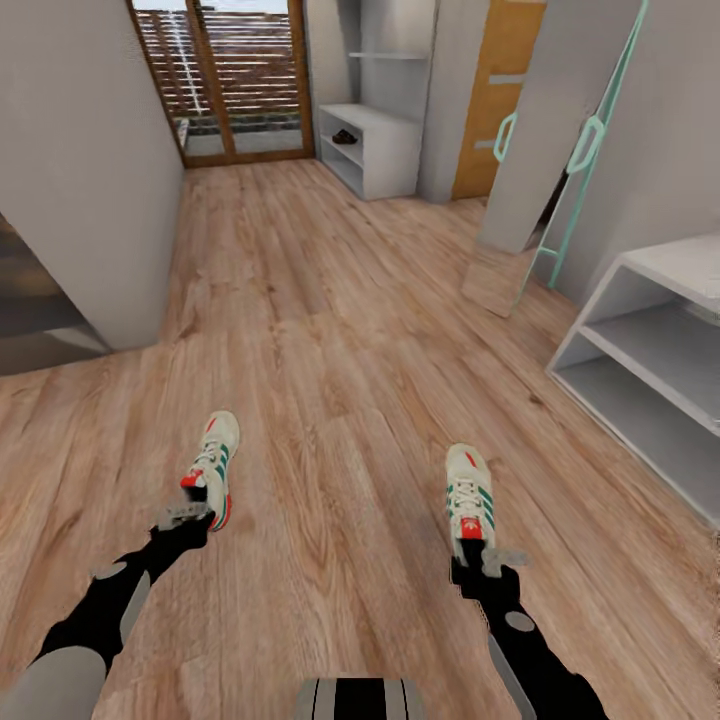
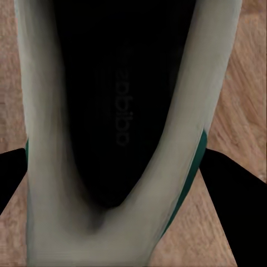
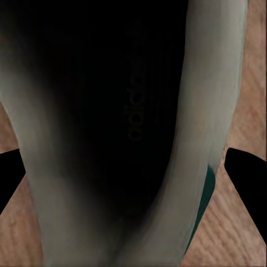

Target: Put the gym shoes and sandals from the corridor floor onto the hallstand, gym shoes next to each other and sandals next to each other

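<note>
Two white gym shoes with green stripes and red-orange accents point away from me over the corridor floor (image 1: 330,330). My left gripper (image 1: 190,515) is shut on the heel of the left gym shoe (image 1: 215,460). My right gripper (image 1: 482,557) is shut on the heel of the right gym shoe (image 1: 468,492). In each wrist view the shoe's dark opening (image 2: 111,100) (image 3: 111,111) lies between the black fingers (image 2: 233,189) (image 3: 247,172). Whether the soles touch the floor I cannot tell. A pale hallstand-like unit (image 1: 650,340) with two open shelves stands at the right. The sandals are on the far shelf unit.
A similar pale shelf unit (image 1: 375,150) stands at the far end, with the dark sandals (image 1: 345,137) on its shelf. A teal-framed mirror (image 1: 560,200) leans on the right wall. A grey wall corner (image 1: 90,200) juts in at the left. A glazed door (image 1: 235,80) closes the corridor.
</note>
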`<state>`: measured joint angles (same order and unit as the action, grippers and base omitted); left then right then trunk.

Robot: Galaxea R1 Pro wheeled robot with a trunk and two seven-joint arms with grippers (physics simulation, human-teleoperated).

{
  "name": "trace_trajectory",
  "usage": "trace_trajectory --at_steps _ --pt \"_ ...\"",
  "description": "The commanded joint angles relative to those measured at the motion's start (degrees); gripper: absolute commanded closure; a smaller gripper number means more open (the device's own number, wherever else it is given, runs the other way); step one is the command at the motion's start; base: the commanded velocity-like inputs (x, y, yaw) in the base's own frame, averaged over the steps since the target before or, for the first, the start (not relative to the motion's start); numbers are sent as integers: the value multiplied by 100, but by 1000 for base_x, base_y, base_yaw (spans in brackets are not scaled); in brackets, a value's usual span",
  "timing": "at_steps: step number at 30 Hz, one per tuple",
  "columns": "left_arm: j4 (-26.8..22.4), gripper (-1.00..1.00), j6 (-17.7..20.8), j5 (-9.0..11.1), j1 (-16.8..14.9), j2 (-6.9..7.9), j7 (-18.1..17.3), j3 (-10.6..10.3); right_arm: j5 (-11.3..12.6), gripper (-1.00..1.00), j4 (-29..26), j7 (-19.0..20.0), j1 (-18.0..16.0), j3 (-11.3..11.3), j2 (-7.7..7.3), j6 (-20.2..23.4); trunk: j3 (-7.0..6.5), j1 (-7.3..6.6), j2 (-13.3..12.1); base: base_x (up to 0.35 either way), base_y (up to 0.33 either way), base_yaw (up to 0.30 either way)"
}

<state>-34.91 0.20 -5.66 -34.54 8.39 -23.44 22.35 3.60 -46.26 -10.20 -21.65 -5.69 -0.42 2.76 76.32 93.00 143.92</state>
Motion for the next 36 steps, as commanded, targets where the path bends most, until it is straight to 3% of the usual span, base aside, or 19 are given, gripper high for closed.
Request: trace_trajectory --at_steps 1,4,6,8,12,14,15,19,20,24,36 --pt "-11 100 -59 -25 57 -15 38 43 3 100 36 -48 -3 -30 -6 20 3 2 2 308 -139 -263" --pt "64 100 -668 -8 388 -67 506 55 -102 100 329 -43 1 -29 -9 -305 3 2 2 309 -139 -263" --pt "133 100 -868 -9 454 -86 647 57 -145 100 402 -37 2 -29 -10 -447 3 2 2 309 -139 -263" --pt "527 100 -1257 -14 551 -111 1088 63 -437 100 660 -37 2 -35 -5 -698 -1 2 2 309 -139 -248" --pt "1019 100 -1739 -34 579 -112 1290 67 -717 100 1008 -49 4 -29 -8 -922 -4 2 2 309 -136 -101" --pt "1183 100 -1916 -33 597 -111 1357 66 -749 100 1171 -51 8 -25 -9 -1169 -4 2 2 309 -127 -24" --pt "1351 100 -2057 -38 614 -116 1505 61 -771 100 1458 -52 10 -21 -8 -1548 -4 2 2 281 -80 -7" --pt "1447 100 -2129 -35 769 -113 1612 60 -772 100 1743 -52 11 -20 -3 -1859 -4 2 2 157 -41 -4" --pt "1468 100 -2275 -43 962 -116 1633 57 -764 100 1941 -54 11 -10 -9 -2045 -4 2 2 17 -4 0" --pt "1598 100 -2595 -36 1217 -124 1694 54 -755 100 2282 -53 11 6 -20 -2226 -4 2 2 6 -2 3" --pt "1695 100 -3071 -28 1488 -118 2049 59 -732 100 2741 -52 11 21 -190 -2752 -4 2 2 1 0 202"
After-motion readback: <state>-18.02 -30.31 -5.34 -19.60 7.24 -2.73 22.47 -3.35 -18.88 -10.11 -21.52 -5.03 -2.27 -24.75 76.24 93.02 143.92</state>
